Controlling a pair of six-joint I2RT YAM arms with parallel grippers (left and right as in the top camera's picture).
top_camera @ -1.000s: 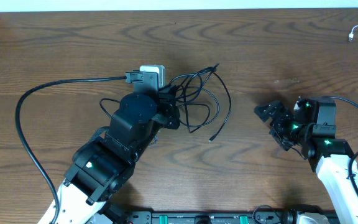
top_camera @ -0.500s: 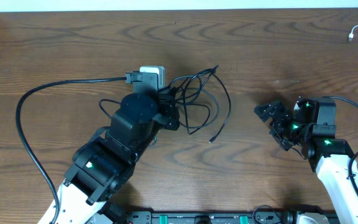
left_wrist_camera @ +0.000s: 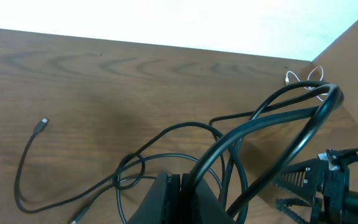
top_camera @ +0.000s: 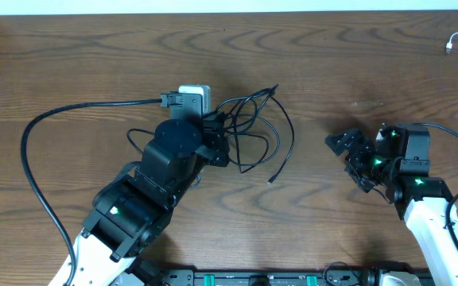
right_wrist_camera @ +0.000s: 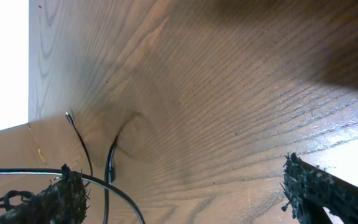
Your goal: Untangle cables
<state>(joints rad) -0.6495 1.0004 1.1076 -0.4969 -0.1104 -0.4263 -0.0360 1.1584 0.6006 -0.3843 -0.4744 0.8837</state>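
Observation:
The cables are thin black cords lying in a loose tangle at the table's middle. One plug end trails toward the front. My left gripper is at the tangle's left side, shut on a black cable. In the left wrist view the jaws pinch that cable, and its loops rise up and to the right. A white cable lies apart at the far right. My right gripper stands open to the right of the tangle, nothing between its fingers. A white cable end lies beyond it.
A thick black wire of the left arm loops over the table's left side. The table's back edge meets a white wall. The right gripper shows at the lower right of the left wrist view.

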